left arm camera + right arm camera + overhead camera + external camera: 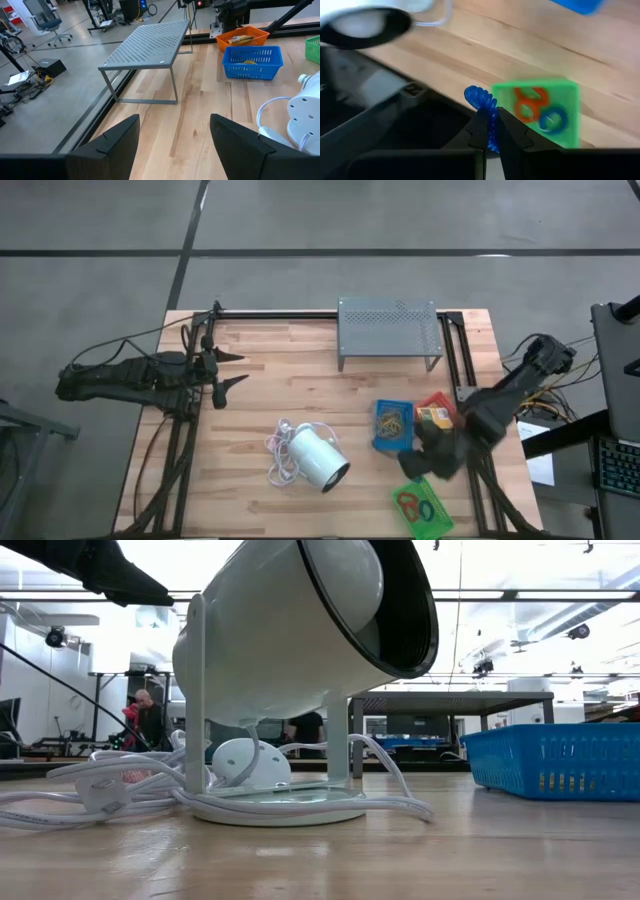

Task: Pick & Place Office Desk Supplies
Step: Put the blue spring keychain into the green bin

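My right pincer, pinching a coiled blue plastic loop beside the green plastic tray, risks dropping it off the bench.

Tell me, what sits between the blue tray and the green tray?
In the high view, the right gripper, shut on a blue loop, sits between blue tray and green tray.

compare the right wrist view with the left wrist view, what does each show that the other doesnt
Only the right wrist view shows the right gripper, its fingers shut on a blue coiled loop, above the green tray, which holds red and blue loops.

Only the left wrist view shows the open left gripper, the grey perforated stand, the orange tray and the full blue tray with tan bands inside.

Both show the wooden table and part of the white lamp; the blue tray is just a cropped corner in the right wrist view.
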`<state>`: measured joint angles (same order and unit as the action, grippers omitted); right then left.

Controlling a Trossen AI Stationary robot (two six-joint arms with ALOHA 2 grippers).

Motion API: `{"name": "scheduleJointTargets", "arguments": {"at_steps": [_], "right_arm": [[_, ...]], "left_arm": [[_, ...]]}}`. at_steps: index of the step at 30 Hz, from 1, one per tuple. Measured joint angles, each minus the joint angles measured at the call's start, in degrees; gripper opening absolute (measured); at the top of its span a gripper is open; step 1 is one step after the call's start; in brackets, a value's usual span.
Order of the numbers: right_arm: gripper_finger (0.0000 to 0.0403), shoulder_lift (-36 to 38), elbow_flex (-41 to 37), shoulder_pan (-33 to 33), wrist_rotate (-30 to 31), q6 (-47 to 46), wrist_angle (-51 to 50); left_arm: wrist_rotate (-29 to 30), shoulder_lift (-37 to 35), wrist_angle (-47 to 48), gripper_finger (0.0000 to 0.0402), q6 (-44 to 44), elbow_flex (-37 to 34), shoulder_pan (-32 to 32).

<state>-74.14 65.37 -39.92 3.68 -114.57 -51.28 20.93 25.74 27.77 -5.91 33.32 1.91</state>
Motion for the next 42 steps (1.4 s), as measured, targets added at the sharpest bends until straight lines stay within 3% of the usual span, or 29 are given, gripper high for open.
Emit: {"name": "scheduleJointTargets", "arguments": {"at_steps": [9,16,22,42], "right_arm": [[0.002,-17.71,16.08,-10.39,0.86,-12.88,-20.62],[0.002,-28.35,23.56,-12.4,0.47,-15.83,-21.68],[0.002,-33.55,25.37,-12.49,-2.44,-16.04,-21.19],[0.002,-43.13,24.92,-12.73,-2.44,-13.78,-16.92]], "left_arm": [[0.0,0.02,0.0,0.0244,0.0,0.0,0.02],[0.0,0.02,0.0,0.0244,0.0,0.0,0.02],[0.0,0.02,0.0,0.0244,0.0,0.0,0.01],[0.01,0.01,0.0,0.0244,0.0,0.0,0.01]]}}
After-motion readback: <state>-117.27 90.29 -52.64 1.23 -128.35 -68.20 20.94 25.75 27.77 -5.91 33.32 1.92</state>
